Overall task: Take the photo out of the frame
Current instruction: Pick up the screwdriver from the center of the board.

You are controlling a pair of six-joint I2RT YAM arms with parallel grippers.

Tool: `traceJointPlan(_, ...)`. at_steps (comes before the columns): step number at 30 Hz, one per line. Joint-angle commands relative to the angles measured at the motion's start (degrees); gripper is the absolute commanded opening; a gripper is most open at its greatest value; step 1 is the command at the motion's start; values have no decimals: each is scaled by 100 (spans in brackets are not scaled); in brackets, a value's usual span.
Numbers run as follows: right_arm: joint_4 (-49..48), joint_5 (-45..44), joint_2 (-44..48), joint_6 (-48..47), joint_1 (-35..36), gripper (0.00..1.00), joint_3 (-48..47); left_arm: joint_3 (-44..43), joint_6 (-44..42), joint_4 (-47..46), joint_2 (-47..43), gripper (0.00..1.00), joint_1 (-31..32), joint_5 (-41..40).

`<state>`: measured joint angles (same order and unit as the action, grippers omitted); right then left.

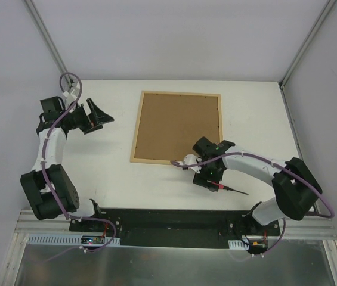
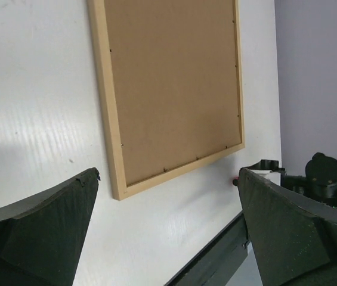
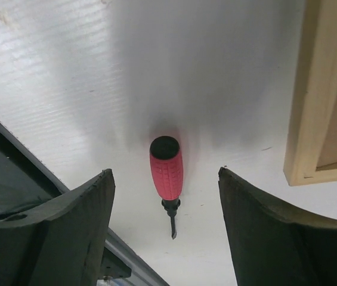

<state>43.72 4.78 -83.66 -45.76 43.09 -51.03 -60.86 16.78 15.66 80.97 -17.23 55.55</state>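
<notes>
The frame [image 1: 177,126] lies back-up on the white table, its brown fibreboard back ringed by thin light wood; the left wrist view shows the frame [image 2: 174,89] and the right wrist view one corner of the frame [image 3: 311,89]. The photo is hidden. My right gripper [image 1: 203,179] hovers open just off the frame's near-right corner. A red-handled screwdriver [image 3: 166,170] lies on the table between its fingers, untouched; from above the screwdriver [image 1: 225,188] points right. My left gripper [image 1: 104,115] is open and empty, left of the frame.
A black rail [image 1: 174,219] runs along the table's near edge, also seen behind the right fingers. Grey walls and metal posts enclose the table on the far side and both flanks.
</notes>
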Motion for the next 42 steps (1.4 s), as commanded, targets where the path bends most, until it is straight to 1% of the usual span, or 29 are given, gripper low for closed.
traceJointPlan(1, 522, -706, -352, -170, 305, 71, -162, 250, -570, 525, -476, 99, -490, 483)
traceJointPlan(3, 602, -846, -537, -179, 454, 70, -241, 373, -666, 578, -625, 99, -631, 536)
traceJointPlan(6, 760, -1302, -1037, -188, 647, 69, -390, 505, -798, 675, -766, 99, -746, 571)
traceJointPlan(10, 944, -1822, -1696, -162, 867, 66, -583, 453, -913, 807, -872, 99, -843, 624)
traceJointPlan(14, 1400, -1954, -2399, -100, 1034, 60, -970, 321, -957, 886, -846, 99, -913, 676)
traceJointPlan(15, 1498, -2006, -2601, -57, 1087, 57, -1084, 294, -966, 912, -846, 99, -922, 694)
traceJointPlan(18, 1858, -2129, -3059, 5, 1263, 44, -1287, 242, -1036, 947, -846, 99, -983, 738)
traceJointPlan(19, 1911, -2182, -3138, 23, 1307, 36, -1313, 233, -1071, 948, -846, 99, -1001, 747)
traceJointPlan(20, 1946, -2217, -3139, 23, 1342, 25, -1348, 224, -1097, 965, -855, 99, -1010, 756)
traceJointPlan(21, 1982, -2270, -3087, 49, 1342, 14, -1427, 206, -1132, 965, -837, 99, -1010, 756)
traceJointPlan(22, 1999, -2305, -2982, 67, 1342, 1, -1550, 206, -1167, 965, -837, 99, -1010, 782)
traceJointPlan(23, 2008, -2253, -2790, 76, 1316, 1, -1673, 180, -1168, 974, -785, 99, -1010, 825)
traceJointPlan(26, 2149, -1623, -2061, 154, 1167, 1, -2505, -48, -1072, 939, -531, 99, -966, 887)
traceJointPlan(27, 2158, -1255, -1849, 224, 1053, 1, -2900, -171, -1019, 921, -434, 99, -931, 914)
traceJointPlan(30, 2018, 247, -1365, 636, 352, 1, -4052, -522, -852, 746, -161, 99, -695, 958)
traceJointPlan(31, 1895, 730, -1259, 908, 27, 1, -4421, -636, -756, 658, -108, 99, -546, 923)
traceJointPlan(32, 1711, 1431, -1206, 1207, -350, 1, -4686, -759, -676, 536, -64, 99, -361, 914)
traceJointPlan(34, 1439, 2794, -1258, 2179, -1080, 1, -5248, -1014, -535, 289, 24, 99, 77, 914)
traceJointPlan(35, 1263, 3471, -1337, 2542, -1388, 1, -5355, -1163, -491, 158, 68, 99, 315, 905)
traceJointPlan(36, 1044, 3895, -1390, 2963, -1713, 1, -5365, -1287, -421, 44, 138, 99, 587, 914)
traceJointPlan(37, 476, 4308, -1390, 3376, -2003, 1, -5209, -1418, -316, -123, 252, 99, 859, 966)
traceJointPlan(39, -1025, 4977, -1215, 4858, -2522, 1, -4552, -1717, -79, -431, 524, 99, 1447, 1063)
traceJointPlan(41, -3000, 5322, -1031, 6474, -2927, 1, -3717, -2112, 1, -494, 883, 99, 1967, 1098)
traceJointPlan(42, -4202, 5332, -934, 7266, -3121, 1, -3217, -2314, 53, -502, 1077, 99, 2222, 1098)
